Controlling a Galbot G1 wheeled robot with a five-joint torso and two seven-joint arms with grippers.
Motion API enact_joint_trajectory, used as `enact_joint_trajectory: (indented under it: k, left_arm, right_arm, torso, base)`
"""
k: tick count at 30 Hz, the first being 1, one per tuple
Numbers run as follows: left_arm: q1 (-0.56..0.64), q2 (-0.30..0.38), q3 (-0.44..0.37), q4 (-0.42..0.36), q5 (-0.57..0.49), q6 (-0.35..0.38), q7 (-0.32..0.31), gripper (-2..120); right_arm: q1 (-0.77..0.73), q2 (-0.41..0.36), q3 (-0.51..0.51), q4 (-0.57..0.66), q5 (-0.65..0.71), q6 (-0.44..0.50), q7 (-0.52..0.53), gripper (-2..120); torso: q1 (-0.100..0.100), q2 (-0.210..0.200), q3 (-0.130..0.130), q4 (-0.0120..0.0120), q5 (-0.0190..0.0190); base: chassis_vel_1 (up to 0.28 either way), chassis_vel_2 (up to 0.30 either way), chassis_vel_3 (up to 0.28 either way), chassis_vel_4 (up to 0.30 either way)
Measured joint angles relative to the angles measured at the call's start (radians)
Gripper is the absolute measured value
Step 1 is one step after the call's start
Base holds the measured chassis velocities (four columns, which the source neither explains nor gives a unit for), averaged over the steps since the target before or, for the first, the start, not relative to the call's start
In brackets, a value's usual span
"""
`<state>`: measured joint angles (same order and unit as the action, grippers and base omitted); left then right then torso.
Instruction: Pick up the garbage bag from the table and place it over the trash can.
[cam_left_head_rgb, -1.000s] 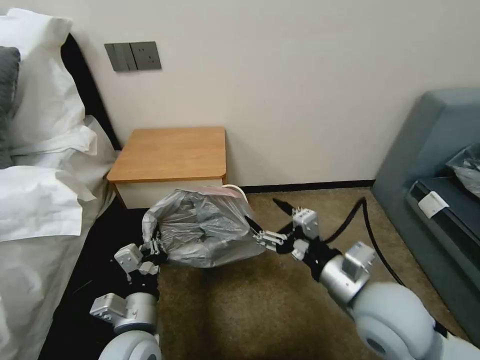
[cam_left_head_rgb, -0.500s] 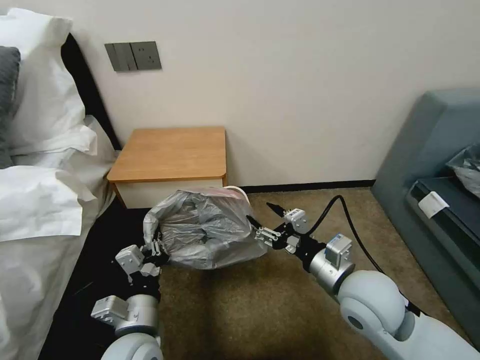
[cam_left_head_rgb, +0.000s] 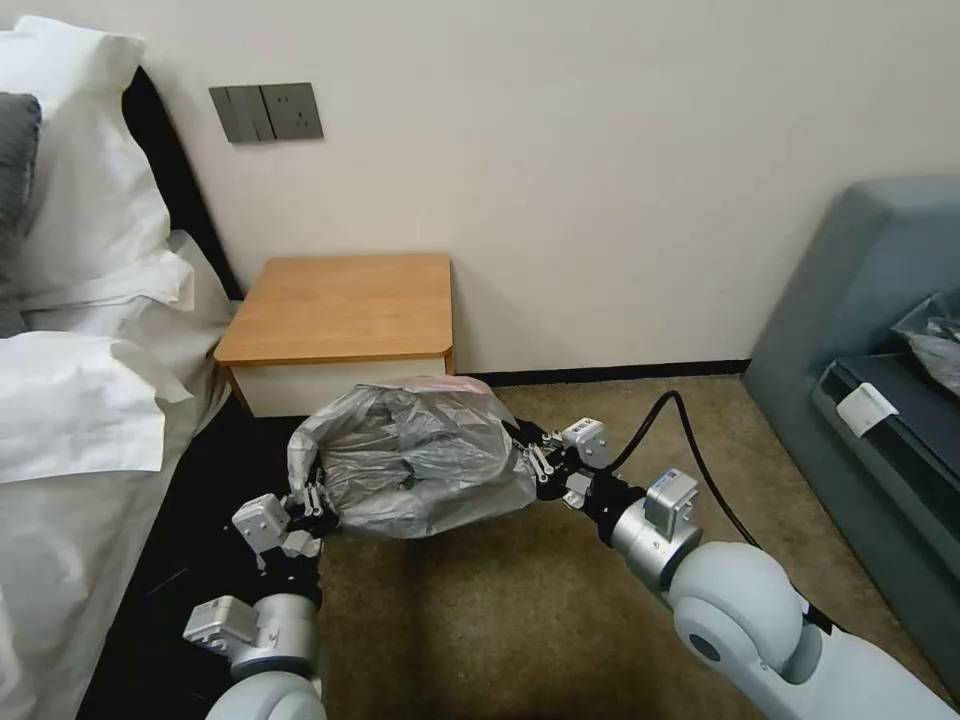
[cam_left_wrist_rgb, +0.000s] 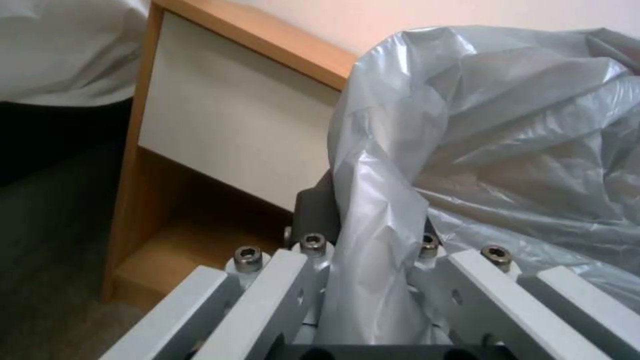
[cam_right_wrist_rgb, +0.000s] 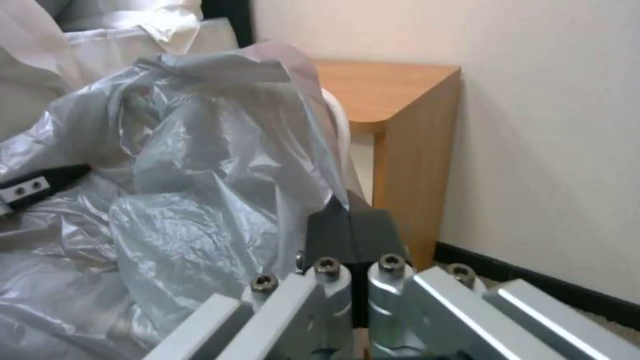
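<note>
In front of the table (cam_left_head_rgb: 340, 305), the left gripper (cam_left_head_rgb: 312, 497) pinches the garbage bag's (cam_left_head_rgb: 420, 465) near-left edge. The right gripper (cam_left_head_rgb: 535, 462) is clamped on its right edge. The bag hangs stretched between them, over the trash can (cam_right_wrist_rgb: 340, 125).

The garbage bag (cam_left_head_rgb: 420, 455), crinkled silvery-grey translucent plastic with a pinkish band at its far rim, hung spread and billowing low over the carpet, just in front of the table (cam_left_head_rgb: 340, 305). The table, an orange-brown nightstand with a white drawer front, stood against the far wall. The trash can's white rim (cam_right_wrist_rgb: 340, 125) peeked from behind the bag.
</note>
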<state>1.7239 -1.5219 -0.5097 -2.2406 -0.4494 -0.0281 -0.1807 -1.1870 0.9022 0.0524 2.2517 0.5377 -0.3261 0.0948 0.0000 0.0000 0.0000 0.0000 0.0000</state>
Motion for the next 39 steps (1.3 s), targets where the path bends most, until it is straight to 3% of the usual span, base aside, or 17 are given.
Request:
enact_joint_trajectory:
  k: [15, 27, 39]
  left_arm:
    - [0.025, 0.005, 0.008, -0.003, 0.018, -0.021, 0.048, 7]
    - [0.054, 0.013, 0.019, -0.054, -0.075, -0.032, 0.099, 7]
    - [0.099, 0.015, 0.086, -0.091, -0.119, -0.032, 0.124, 7]
  right_arm:
    - [0.092, -0.002, 0.002, -0.065, 0.033, -0.001, 0.018, 0]
    - [0.119, -0.002, -0.002, -0.164, 0.021, 0.007, 0.017, 0]
    - [0.169, 0.012, -0.070, -0.267, -0.028, 0.030, 0.006, 0]
  torso:
    - [0.000, 0.000, 0.000, 0.0001, 0.0000]
    - [0.000, 0.000, 0.000, 0.0000, 0.0000]
    - [0.000, 0.000, 0.000, 0.0000, 0.0000]
  base:
    - [0.000, 0.000, 0.000, 0.000]
    - [0.000, 0.000, 0.000, 0.000]
    - [0.000, 0.000, 0.000, 0.000]
